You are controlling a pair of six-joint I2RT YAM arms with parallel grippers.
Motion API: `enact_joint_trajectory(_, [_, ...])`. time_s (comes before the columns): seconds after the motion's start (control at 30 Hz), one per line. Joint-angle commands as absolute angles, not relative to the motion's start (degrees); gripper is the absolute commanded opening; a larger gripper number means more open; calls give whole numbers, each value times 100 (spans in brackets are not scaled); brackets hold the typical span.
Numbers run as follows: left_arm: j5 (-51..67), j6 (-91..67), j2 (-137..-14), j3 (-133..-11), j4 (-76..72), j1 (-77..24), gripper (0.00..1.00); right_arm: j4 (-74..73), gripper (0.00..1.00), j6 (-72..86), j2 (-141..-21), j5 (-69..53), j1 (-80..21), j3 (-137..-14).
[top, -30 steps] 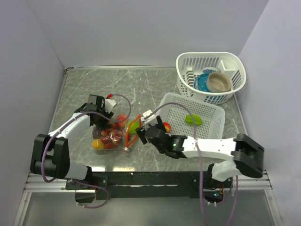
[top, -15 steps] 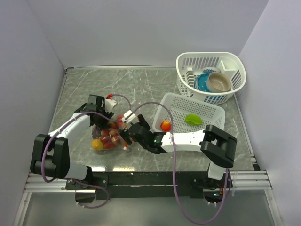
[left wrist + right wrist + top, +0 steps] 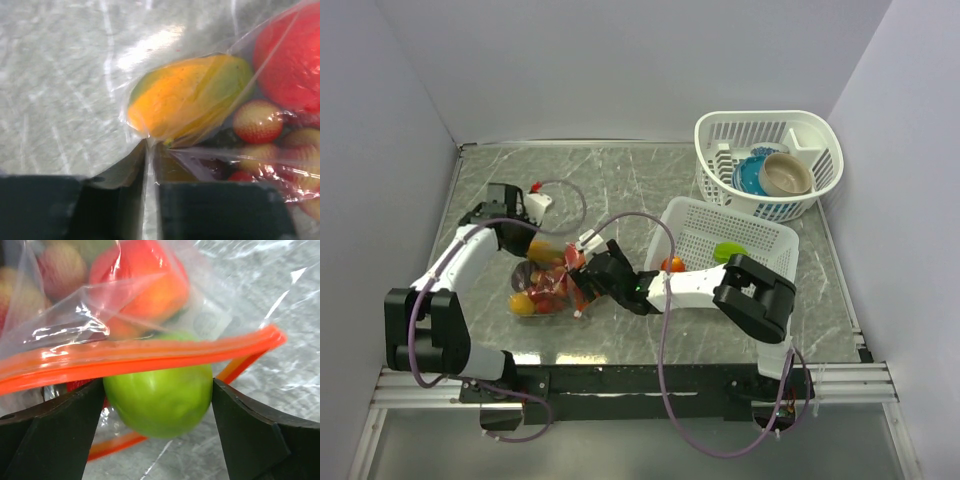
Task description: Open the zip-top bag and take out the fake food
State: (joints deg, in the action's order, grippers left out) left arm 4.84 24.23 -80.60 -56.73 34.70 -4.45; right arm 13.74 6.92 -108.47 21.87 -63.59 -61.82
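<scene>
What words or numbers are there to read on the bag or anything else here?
No text can be read in any view.
zip-top bag: there is a faint round stamp in the clear plastic above the orange zip strip, but it is too blurred to read.

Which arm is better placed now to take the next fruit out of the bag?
Right. The right tool stands open around the green fruit in the mouth of the bag, just behind the orange zip strip. The left tool is shut on the bag film at the opposite side, so it suits holding.

zip-top bag [image 3: 75, 305] (upper-left part) off-frame
</scene>
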Motion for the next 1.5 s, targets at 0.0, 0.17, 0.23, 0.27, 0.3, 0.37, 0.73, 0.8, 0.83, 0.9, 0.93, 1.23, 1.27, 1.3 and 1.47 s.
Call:
enact_joint_trajectory(0.0, [1028,2452,-7779,-5986,3981,96,50,1564,88,905,-10907,1995,-6363,-6135])
enact_joint_trajectory(0.17, [1239,2751,-7717,-5617,4289,746,81,1670,83,1011,-10723,1995,-6363,-5881])
enact_joint_trajectory(0.23, [1415,2847,-7761,-5363,4421,791,91,1696,82,1054,-10670,1995,-6363,-5827])
enact_joint_trajectory(0.27, [1424,2848,-7778,-5274,4395,791,93,1705,81,1072,-10644,1995,-6363,-5784])
enact_joint_trajectory(0.3, [1415,2848,-7822,-5169,4255,791,93,1714,81,1098,-10626,1995,-6363,-5757])
enact_joint_trajectory(0.37, [1380,2813,-7875,-4923,4027,800,91,1714,79,1151,-10591,1986,-6363,-5713])
enact_joint_trajectory(0.73, [2337,2312,-8947,-5361,3665,800,42,1740,70,1388,-10108,1977,-6530,-5370])
enact_joint_trajectory(0.8, [2391,2250,-9087,-5344,3613,756,46,1723,70,1415,-10055,2013,-6574,-5335])
enact_joint_trajectory(0.83, [2347,2259,-9114,-5239,3578,721,48,1697,69,1432,-10002,2021,-6583,-5326])
enact_joint_trajectory(0.9, [2058,2268,-9132,-5072,3323,598,46,1696,67,1459,-9967,2048,-6627,-5300])
enact_joint_trajectory(0.93, [1917,2276,-9132,-4871,3235,545,38,1661,66,1494,-9941,2065,-6644,-5300])
enact_joint_trajectory(1.23, [1371,2338,-8579,-5289,3592,422,1,1214,58,1372,-9247,2486,-6759,-5352])
enact_joint_trajectory(1.27, [1380,2329,-8361,-5500,3786,431,1,1135,58,1336,-9133,2539,-6759,-5353])
enact_joint_trajectory(1.3, [1397,2320,-8263,-5946,3936,439,1,1012,57,1301,-8914,2566,-6759,-5335])
enact_joint_trajectory(1.47, [1380,2285,-7849,-7056,4657,440,1,607,57,1239,-8333,2812,-6750,-5054])
